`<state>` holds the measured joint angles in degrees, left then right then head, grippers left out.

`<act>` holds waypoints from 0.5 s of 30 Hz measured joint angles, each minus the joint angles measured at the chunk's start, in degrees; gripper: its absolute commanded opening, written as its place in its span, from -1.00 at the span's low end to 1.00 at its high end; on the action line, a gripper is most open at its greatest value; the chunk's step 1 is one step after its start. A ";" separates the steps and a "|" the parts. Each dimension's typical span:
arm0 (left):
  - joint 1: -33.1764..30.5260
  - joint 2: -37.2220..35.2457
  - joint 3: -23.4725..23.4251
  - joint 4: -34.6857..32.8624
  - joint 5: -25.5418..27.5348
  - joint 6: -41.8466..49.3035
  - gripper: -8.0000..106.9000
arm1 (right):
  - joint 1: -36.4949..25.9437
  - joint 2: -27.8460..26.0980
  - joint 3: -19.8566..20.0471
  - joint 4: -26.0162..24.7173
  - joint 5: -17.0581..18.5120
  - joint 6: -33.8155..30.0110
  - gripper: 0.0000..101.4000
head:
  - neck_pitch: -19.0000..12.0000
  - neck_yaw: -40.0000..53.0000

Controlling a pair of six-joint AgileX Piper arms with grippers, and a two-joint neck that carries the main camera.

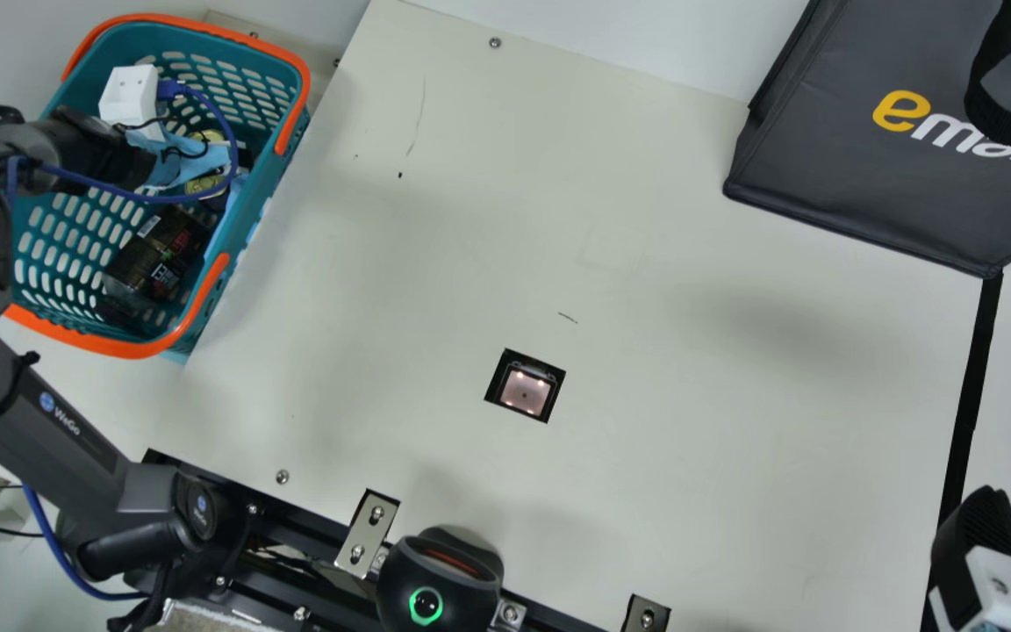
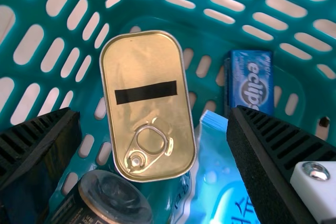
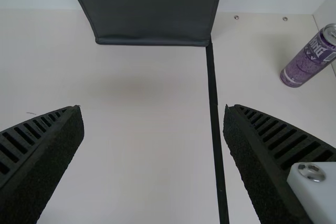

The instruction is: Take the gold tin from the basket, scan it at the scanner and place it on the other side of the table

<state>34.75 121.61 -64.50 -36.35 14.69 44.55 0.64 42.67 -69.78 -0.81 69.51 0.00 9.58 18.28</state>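
We had black ribbed left gripper (image 2: pixel 153 109) apart above rectangular gold metal tin (image 2: pixel 148 109), inside far-left teal plastic basket (image 1: pixel 264 189); grasp, scan, placing remained.

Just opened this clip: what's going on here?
The robot's left gripper is open over the gold tin, which lies in the teal basket and is not yet gripped. The right gripper is open too, holding nothing, over the table. The tin has yet to reach the scanner set into the tabletop.
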 measured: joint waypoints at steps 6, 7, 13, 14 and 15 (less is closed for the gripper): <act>-0.85 1.67 -1.36 5.01 -0.64 -7.50 0.71 | 0.00 0.00 0.00 0.00 0.00 0.00 0.87 | 0.00 -0.09; -0.95 1.94 -1.69 5.91 -0.54 -8.80 0.71 | 0.00 0.00 0.00 0.00 0.00 0.00 0.87 | 0.00 -0.09; -1.71 3.85 -4.22 10.40 0.22 -15.49 0.71 | 0.00 0.00 0.00 0.00 0.00 0.00 0.87 | 0.00 0.00; -1.84 4.12 -4.70 11.12 0.22 -16.53 0.71 | 0.00 0.00 0.00 0.00 0.00 0.00 0.87 | 0.00 -0.09; -2.06 4.58 -5.00 11.80 0.56 -17.27 0.71 | 0.00 0.00 0.00 0.00 0.00 0.00 0.87 | 0.00 0.00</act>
<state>32.69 126.19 -69.51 -24.55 15.25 27.28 0.64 42.67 -69.78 -0.81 69.51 0.00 9.58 18.28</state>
